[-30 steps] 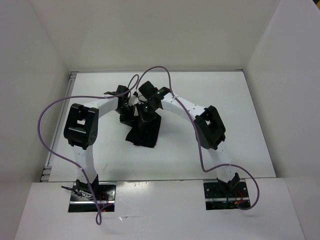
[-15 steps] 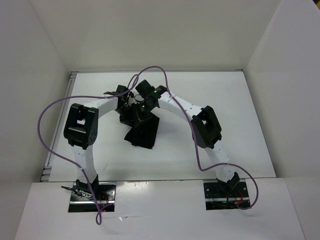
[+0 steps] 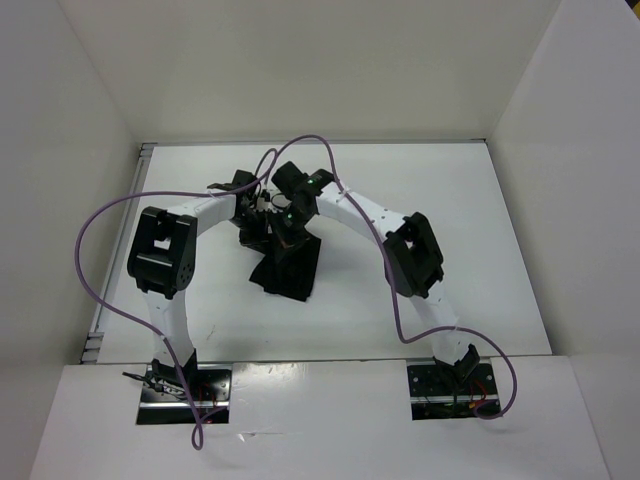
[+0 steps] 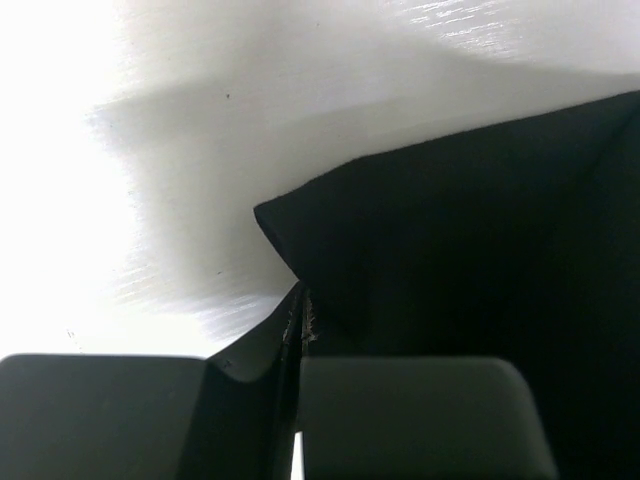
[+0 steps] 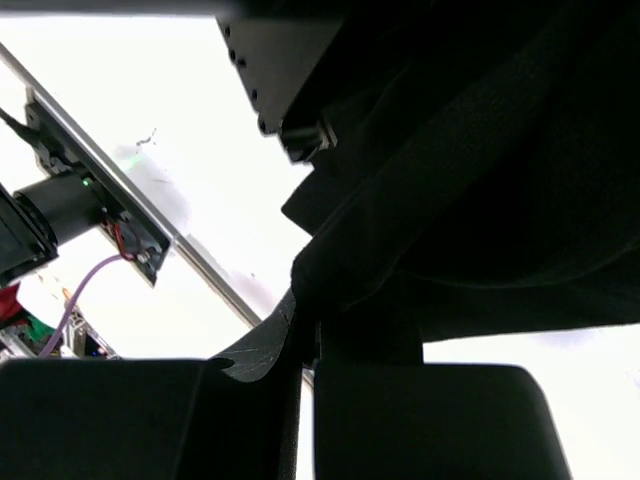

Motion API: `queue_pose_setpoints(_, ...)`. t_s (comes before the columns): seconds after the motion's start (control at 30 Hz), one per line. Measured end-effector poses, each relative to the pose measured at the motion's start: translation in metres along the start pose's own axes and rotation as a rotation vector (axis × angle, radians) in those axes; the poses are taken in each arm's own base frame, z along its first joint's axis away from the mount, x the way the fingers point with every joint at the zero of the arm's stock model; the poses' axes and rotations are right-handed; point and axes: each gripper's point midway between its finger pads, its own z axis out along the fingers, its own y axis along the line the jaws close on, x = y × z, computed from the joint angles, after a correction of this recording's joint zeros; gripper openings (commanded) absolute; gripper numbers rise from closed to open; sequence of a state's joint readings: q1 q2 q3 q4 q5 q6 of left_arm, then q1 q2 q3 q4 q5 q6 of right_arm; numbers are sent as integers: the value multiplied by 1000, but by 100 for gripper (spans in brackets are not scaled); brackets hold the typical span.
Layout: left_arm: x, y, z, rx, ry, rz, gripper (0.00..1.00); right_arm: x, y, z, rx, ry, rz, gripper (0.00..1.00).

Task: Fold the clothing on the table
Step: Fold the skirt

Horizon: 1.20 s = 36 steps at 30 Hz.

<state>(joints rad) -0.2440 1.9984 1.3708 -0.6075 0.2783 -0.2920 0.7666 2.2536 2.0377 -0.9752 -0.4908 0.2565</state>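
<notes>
The left gripper (image 3: 256, 218) is seen from above at about 10 o'clock of the table (image 3: 460, 200) centre. It is merged with black fabric there, so its jaws cannot be read. In its wrist view it is clenched, with a thin fold of the clothing (image 4: 470, 260) pinched between the jaws, whose lower parts are cut off by the frame. A pointed corner of fabric is shown at 12 o'clock of the pinch, with white table beyond it.

From above, the clothing is found as a dark bunched heap just at 9 o'clock of the table centre. Its 12 o'clock edge is hidden under both wrists, and its folds cannot be told apart. Whether that edge is lifted cannot be judged from above.

The right gripper (image 3: 287, 228) is placed just at 3 o'clock of the left one, nearly touching it. It is likewise clamped on the clothing, with fabric draped above its jaws in the wrist view. There the left gripper's body is partly shown at 12 o'clock, cut off by the frame.
</notes>
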Motion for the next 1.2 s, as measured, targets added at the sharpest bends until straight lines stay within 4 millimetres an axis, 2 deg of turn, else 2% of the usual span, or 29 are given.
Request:
queue_pose_setpoints(0.27, -1, -1, 1, 6, -3, 3, 0, 5, 11, -5, 5, 16, -24, 0)
queue_pose_setpoints(0.43, -2, -1, 1, 13, -9, 2, 0, -3, 30, -9, -33, 0, -54, 1)
queue_pose_setpoints(0.47, -3, 0, 1, 16, -12, 0, 0, -5, 33, -8, -42, -3, -60, 6)
queue_pose_setpoints(0.53, -5, 1, 1, 20, -17, -3, 0, -8, 37, -3, -60, 1, -68, 22)
queue_pose_setpoints(0.6, -5, 3, 1, 28, -19, -12, 0, -6, 36, 4, -75, 19, -66, 33)
queue_pose_setpoints(0.63, -5, 3, 1, 34, -19, -15, 0, -5, 36, 7, -83, 27, -65, 42)
queue_pose_setpoints(0.77, -5, 6, 0, 44, -18, -27, 0, -2, 33, 17, -104, 55, -54, 45)
queue_pose_setpoints(0.93, -11, 21, -8, 20, -45, -56, 0, -11, 46, 13, -158, 16, -84, 47)
queue_pose_setpoints(1.0, -19, 33, -19, -1, -79, -82, 0, -16, 52, 0, -180, -22, -96, 46)
queue_pose_setpoints(1.1, -32, 49, -49, -42, -161, -109, 0, -18, 61, -31, -174, -94, -116, 28)
queue_pose_setpoints(1.2, -44, 53, -88, -103, -268, -101, 0, -14, 56, -63, -142, -161, -104, 12)
